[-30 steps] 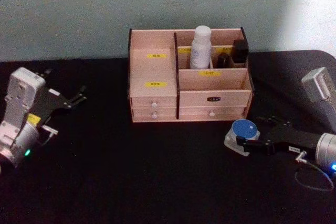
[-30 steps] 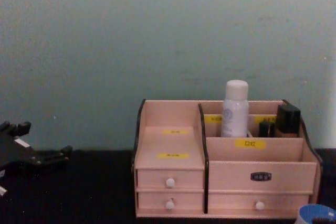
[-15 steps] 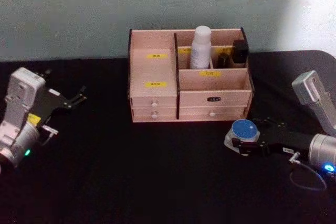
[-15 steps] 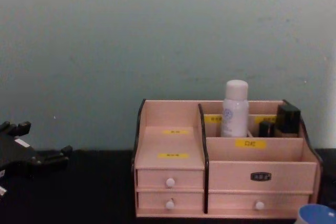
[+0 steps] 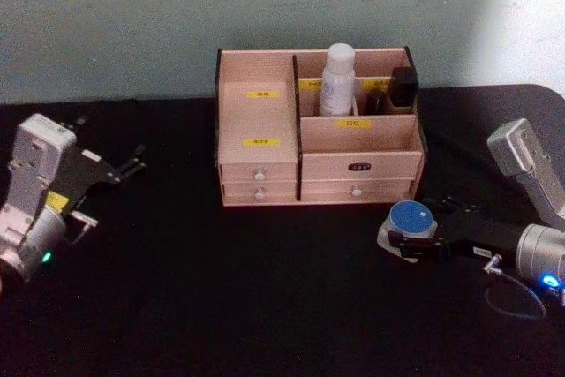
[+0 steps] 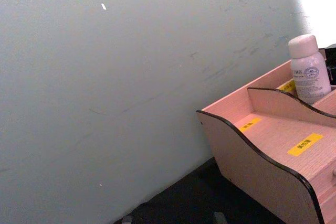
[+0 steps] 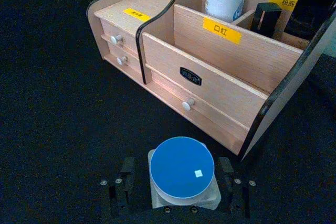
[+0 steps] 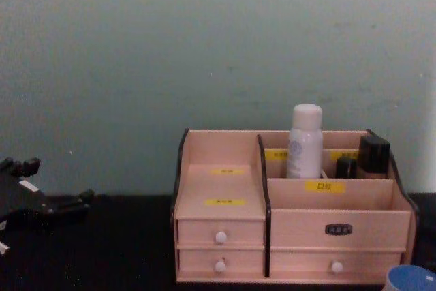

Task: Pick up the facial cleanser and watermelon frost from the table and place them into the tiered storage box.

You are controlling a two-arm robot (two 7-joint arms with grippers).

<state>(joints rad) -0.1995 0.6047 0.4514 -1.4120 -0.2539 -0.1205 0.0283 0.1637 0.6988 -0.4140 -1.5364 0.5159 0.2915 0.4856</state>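
Note:
The watermelon frost (image 5: pixel 411 221), a squat clear jar with a blue lid, stands on the black table just in front of the right end of the tiered storage box (image 5: pixel 256 161). My right gripper (image 5: pixel 408 236) is open and straddles the jar. In the right wrist view its black fingers (image 7: pixel 128 171) flank the watermelon frost (image 7: pixel 181 169), a small gap showing on one side. The facial cleanser (image 5: pixel 336 81), a tall white bottle, stands upright in a back compartment of the box. My left gripper (image 5: pixel 124 168) hovers open at the far left, away from everything.
Small dark bottles (image 5: pixel 402 86) sit in the back right compartment beside the cleanser. The front right compartment (image 7: pixel 231 64) and the stepped left trays (image 5: pixel 258 116) hold nothing. Black table (image 5: pixel 229 289) stretches in front of the box.
My right gripper slid a little farther in around the jar. The jar, the box and the left arm stayed put.

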